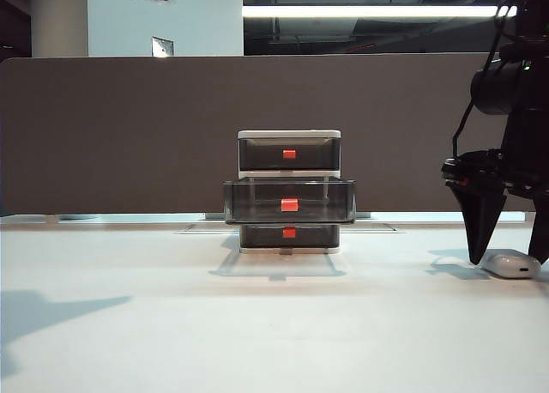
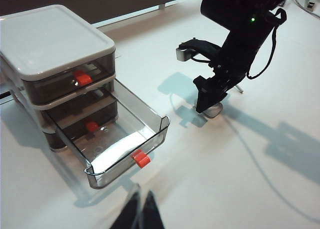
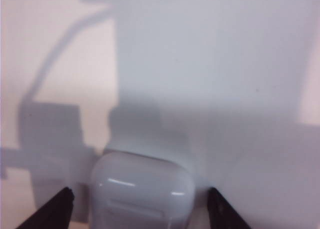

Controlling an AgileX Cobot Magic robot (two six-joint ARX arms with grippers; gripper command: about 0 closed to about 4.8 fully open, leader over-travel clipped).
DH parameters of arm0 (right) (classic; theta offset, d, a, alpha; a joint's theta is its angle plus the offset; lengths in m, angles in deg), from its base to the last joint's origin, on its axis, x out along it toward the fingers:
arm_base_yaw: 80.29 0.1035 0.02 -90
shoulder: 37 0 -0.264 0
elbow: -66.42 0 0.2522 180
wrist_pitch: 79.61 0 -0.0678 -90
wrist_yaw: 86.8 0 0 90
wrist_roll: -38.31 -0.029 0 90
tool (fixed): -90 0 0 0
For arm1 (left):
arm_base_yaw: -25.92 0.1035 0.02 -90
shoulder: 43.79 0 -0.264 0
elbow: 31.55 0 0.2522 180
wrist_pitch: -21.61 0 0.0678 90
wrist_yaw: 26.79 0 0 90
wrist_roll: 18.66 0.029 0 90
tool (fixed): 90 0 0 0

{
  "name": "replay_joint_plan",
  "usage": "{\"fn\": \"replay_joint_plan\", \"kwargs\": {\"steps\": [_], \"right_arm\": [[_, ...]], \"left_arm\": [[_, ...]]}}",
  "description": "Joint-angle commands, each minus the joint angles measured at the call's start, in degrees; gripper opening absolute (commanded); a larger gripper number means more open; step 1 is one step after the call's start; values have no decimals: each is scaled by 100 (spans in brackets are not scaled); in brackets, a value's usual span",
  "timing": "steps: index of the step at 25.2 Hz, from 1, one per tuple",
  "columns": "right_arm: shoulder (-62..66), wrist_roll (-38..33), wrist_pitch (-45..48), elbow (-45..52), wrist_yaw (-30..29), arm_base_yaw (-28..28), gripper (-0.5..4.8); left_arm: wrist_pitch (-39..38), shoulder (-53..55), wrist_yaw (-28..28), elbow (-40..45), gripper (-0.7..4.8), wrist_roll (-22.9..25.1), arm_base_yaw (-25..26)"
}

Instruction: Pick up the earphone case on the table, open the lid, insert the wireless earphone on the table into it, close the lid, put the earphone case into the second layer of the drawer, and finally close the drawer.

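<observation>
The white earphone case (image 1: 512,263) lies on the table (image 1: 257,324) at the far right, its lid (image 3: 145,176) down. My right gripper (image 1: 508,254) points down over it, open, one fingertip (image 3: 64,201) on each side of the case (image 3: 142,194) with a gap to either side. The drawer (image 1: 289,191) stands mid-table; its second layer (image 2: 125,139) is pulled out and holds no case. My left gripper (image 2: 141,211) hovers shut in front of the open drawer, holding nothing. The wireless earphone is out of view.
The top drawer (image 1: 289,153) and bottom drawer (image 1: 289,235) are shut, each with a red tab. A grey partition (image 1: 129,136) runs along the table's back edge. The right arm (image 2: 240,34) casts shadows around the case.
</observation>
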Motion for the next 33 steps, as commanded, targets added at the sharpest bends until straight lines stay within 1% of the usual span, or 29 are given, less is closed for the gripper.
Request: {"fn": "replay_joint_plan", "kwargs": {"steps": [1,2,4,10,11,12,14,25,31,33], "right_arm": [[24,-11,-208,13,15,9,328],[24,-9,-243,13,15,9,296],[24,-9,-271,13,13,9,261],[24,-9,-267,13,13,9,254],[24,-11,-249,13,13,9,210],[24,-11,-243,13,13,9,191],[24,-11,-232,13,13,9,170],[-28,-9,-125,9,11,9,169],[-323,-9,-127,11,11,9,165],[-505,-9,-149,11,7,9,151]], "left_arm": [[79,2,15,-57,-6,-13,-7],[79,2,15,-57,-6,-13,-7],[81,2,15,-57,-6,-13,-7],[79,2,15,-57,-6,-50,-7],[81,2,15,-57,-6,-140,-7],[79,2,15,-57,-6,-138,-7],[79,2,15,-57,-6,-138,-7],[79,2,15,-57,-6,-133,-7],[74,4,15,-55,-6,-129,-7],[70,28,15,-52,-6,-136,-9]]}}
